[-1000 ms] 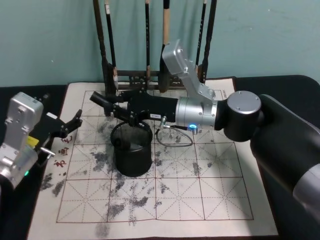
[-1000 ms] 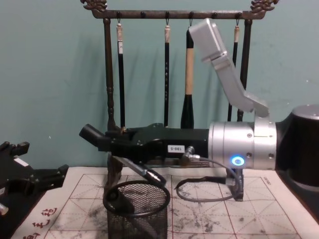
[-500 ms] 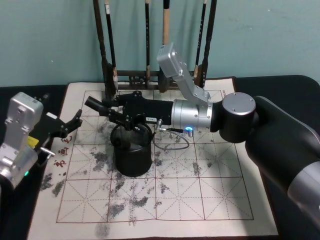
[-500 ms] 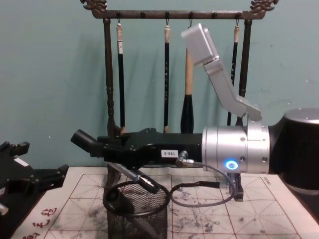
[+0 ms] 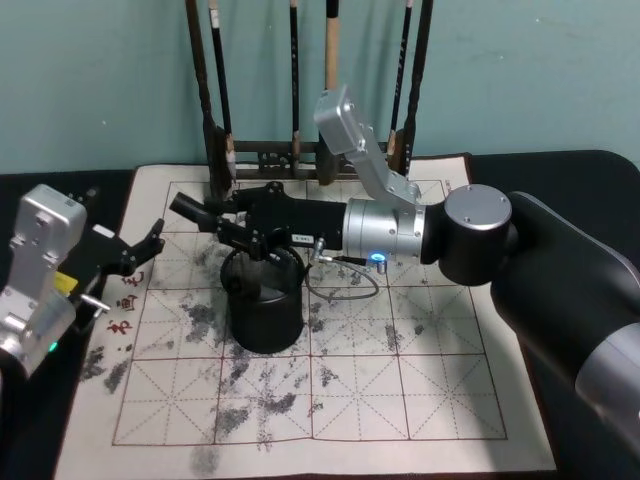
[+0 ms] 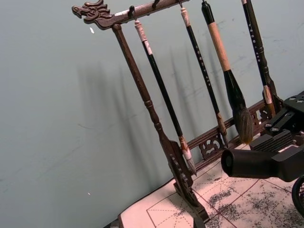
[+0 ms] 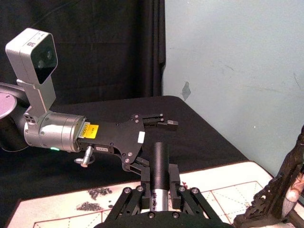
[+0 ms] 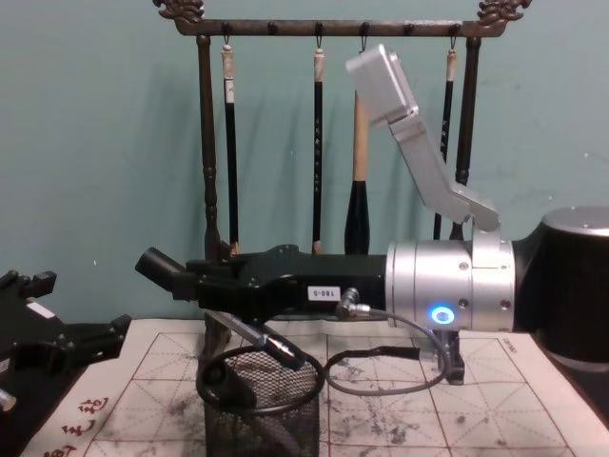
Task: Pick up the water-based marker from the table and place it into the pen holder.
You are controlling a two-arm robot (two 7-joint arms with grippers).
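- Holding the water-based marker above the pen holder, the right pincer is pinching the barrel, so the black cap pokes out to the left of the cup's far-left rim.
- Compared with a second ago, the right arm has slid left and dropped a little; over the last half second it has barely moved, which suggests it has paused to line up.
- In the chest view the marker sits tilted, cap end raised, above the mesh pen holder, whose mouth lies below and a little right of the cap.
- From the right wrist view the marker runs straight out between the closed fingers.
- The left pincer hangs spread and idle over the left edge of the desk, unchanged.
- Judgement: the pick is done and the carry is nearly finished. What remains is lowering the marker a little, as one end already points down into the cup, then letting go; released as it lies now, it could hit the rim and roll off.
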